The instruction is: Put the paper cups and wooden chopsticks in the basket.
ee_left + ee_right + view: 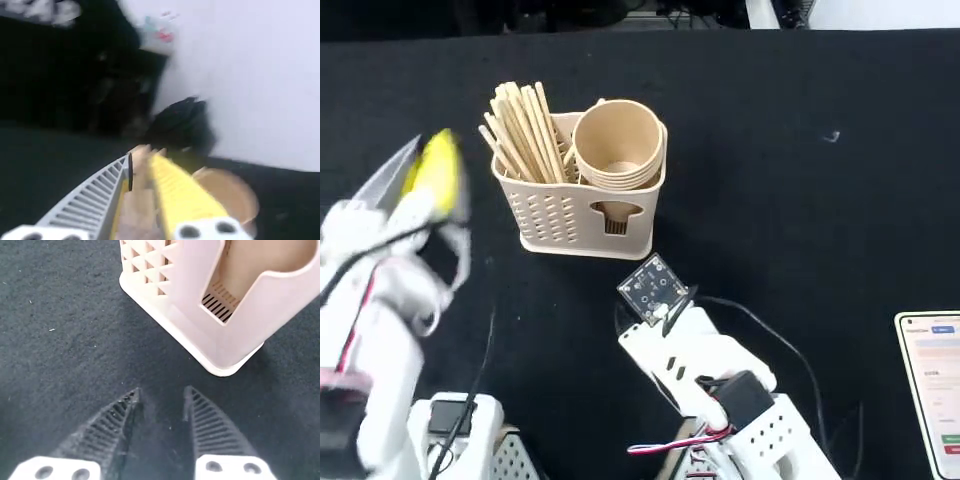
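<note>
The cream basket stands in the middle of the black table. A bundle of wooden chopsticks leans in its left compartment and a stack of paper cups sits in its right one. My left gripper hangs raised to the basket's left, blurred. In its wrist view the grey and yellow fingers of the left gripper lie almost together with nothing held, and a cup shows beyond them. My right gripper is open and empty, low over the cloth just before the basket. The right arm lies in front of the basket.
A phone with a lit screen lies at the right edge. A small speck lies on the cloth at the back right. Both arm bases stand along the near edge.
</note>
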Motion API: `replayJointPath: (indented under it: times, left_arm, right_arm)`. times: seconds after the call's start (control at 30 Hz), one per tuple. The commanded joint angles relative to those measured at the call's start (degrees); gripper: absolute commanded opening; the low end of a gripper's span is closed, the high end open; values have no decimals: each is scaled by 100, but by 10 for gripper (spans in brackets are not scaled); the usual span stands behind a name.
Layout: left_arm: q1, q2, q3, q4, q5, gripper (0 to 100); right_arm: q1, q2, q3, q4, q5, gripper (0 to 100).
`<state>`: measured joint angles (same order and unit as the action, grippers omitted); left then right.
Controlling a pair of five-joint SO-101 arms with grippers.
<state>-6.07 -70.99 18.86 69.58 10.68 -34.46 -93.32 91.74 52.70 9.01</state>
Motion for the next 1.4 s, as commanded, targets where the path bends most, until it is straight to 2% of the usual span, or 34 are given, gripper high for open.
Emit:
replayJointPath:
  times: [0.0, 0.1, 0.27, 0.4, 0.57, 0.7, 0.8, 0.9, 1.13, 1.23, 1.37]
  left_arm:
    - [-743, -615, 752, 686, -695, 32]
    - [-971, -1266, 1754, 879, -1213, 30]
    - [-954, -2286, 3495, 870, -2154, 37]
    - [-1007, -2998, 4400, 879, -2532, 41]
    - [-980, -3376, 5068, 844, -2382, 42]
    - [-954, -3314, 5921, 316, -1222, 44]
    - [-954, -3314, 6712, -97, -598, 44]
    - [-998, -3314, 7345, -167, -510, 42]
    - [-998, -3279, 7846, -132, -492, 40]
    - [-998, -3279, 7846, -132, -492, 40]
    - [-998, -3279, 7846, -132, -492, 40]
  right_arm:
    - [-35, -101, -664, 422, 9, 15]
    - [-35, -101, -1138, 853, 9, 9]
    - [-26, -101, -1332, 897, 53, 15]
    - [536, -101, -1349, 949, 9, 15]
    - [1873, -101, -1314, 1257, 0, 18]
    - [2418, -101, -1305, 1741, 0, 18]
    - [2426, -101, -1182, 2031, 0, 18]
    - [2426, -101, -743, 1987, 0, 18]
    - [2453, -101, 558, 695, -62, 19]
    - [2426, -154, 549, 642, -440, 19]
    - [2312, -330, 549, 756, -1495, 19]
